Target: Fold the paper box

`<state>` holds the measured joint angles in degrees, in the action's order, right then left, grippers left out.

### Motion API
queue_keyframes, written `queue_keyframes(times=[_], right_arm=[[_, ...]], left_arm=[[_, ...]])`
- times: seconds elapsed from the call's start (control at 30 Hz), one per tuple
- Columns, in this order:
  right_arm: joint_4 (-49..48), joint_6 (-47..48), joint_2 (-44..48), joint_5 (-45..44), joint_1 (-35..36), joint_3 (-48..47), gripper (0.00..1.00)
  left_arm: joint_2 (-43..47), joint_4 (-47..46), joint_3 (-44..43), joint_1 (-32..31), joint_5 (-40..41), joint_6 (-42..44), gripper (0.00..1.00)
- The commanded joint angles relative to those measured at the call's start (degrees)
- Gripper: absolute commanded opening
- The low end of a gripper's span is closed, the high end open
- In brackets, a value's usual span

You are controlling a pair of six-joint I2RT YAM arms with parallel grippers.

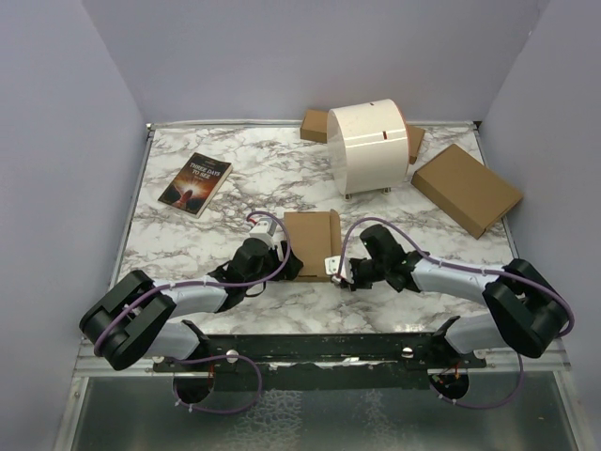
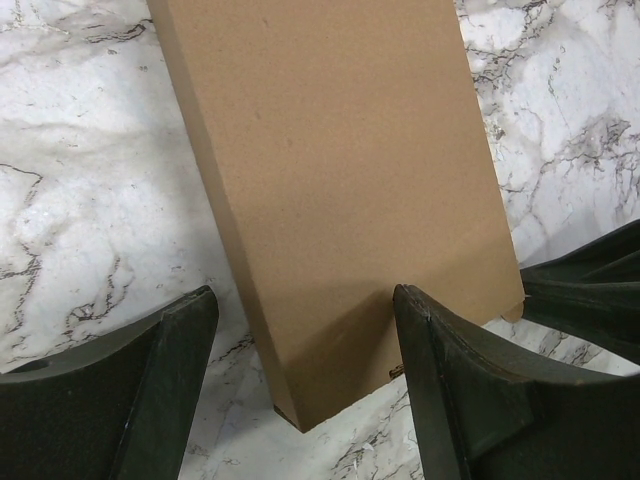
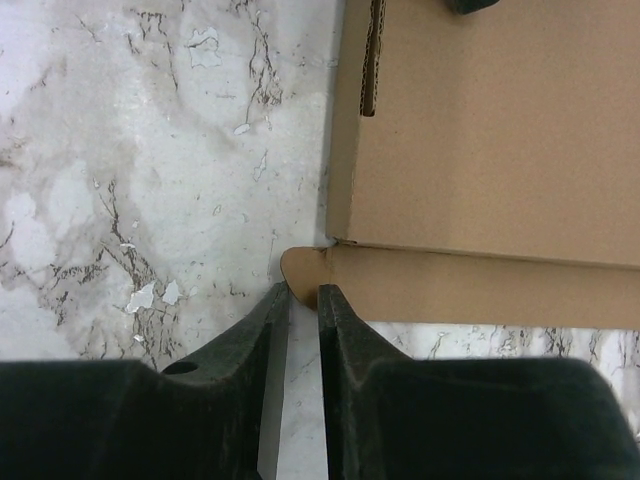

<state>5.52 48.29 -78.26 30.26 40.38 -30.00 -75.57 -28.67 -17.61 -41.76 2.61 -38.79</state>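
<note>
Right claw (image 3: 303,291) barely parted at paper box (image 3: 480,130) tab (image 3: 310,263), left claw (image 2: 303,295) gaping, empty | I'm probably finishing the closing | next: likely tucking tab inward

Thin brown paper box (image 1: 310,241), mid-table

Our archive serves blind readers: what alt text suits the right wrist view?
The right gripper, jaws slightly apart, sits at a rounded tab on the corner of the brown paper box, which lies on a marbled table.
</note>
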Motion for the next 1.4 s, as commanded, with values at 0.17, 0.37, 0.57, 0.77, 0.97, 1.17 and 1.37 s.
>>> queue_keyframes(times=[0.17,0.37,0.57,0.77,0.97,1.17,1.37], right_arm=[[-2.97,0.03,-1.90,-2.13,-0.21,-1.55,0.17],[-2.72,-0.34,-1.39,-2.05,-0.22,-1.94,0.05],[-1.65,-1.38,-1.31,-0.96,-0.23,-2.90,0.02],[-0.50,-2.89,-2.14,0.02,-0.22,-4.15,0.01],[2.49,-5.00,-3.93,0.01,-0.21,-6.97,0.01],[5.87,-5.33,-6.28,0.80,-0.22,-9.35,0.01],[6.69,-6.60,-6.88,1.03,-0.24,-10.16,0.01]], left_arm=[[-1.27,2.91,-0.14,-0.43,0.49,0.82,0.74],[-1.40,2.91,-0.15,-0.42,0.52,0.90,0.74],[-1.59,2.74,-0.22,-0.41,0.29,1.25,0.74],[-1.90,2.31,-0.36,-0.47,-0.33,1.43,0.73],[-2.84,1.50,-0.76,-0.52,-1.47,1.61,0.71],[-3.84,1.03,-1.31,-0.59,-2.64,1.78,0.68],[-4.41,0.98,-1.70,-0.76,-3.12,2.00,0.67]])
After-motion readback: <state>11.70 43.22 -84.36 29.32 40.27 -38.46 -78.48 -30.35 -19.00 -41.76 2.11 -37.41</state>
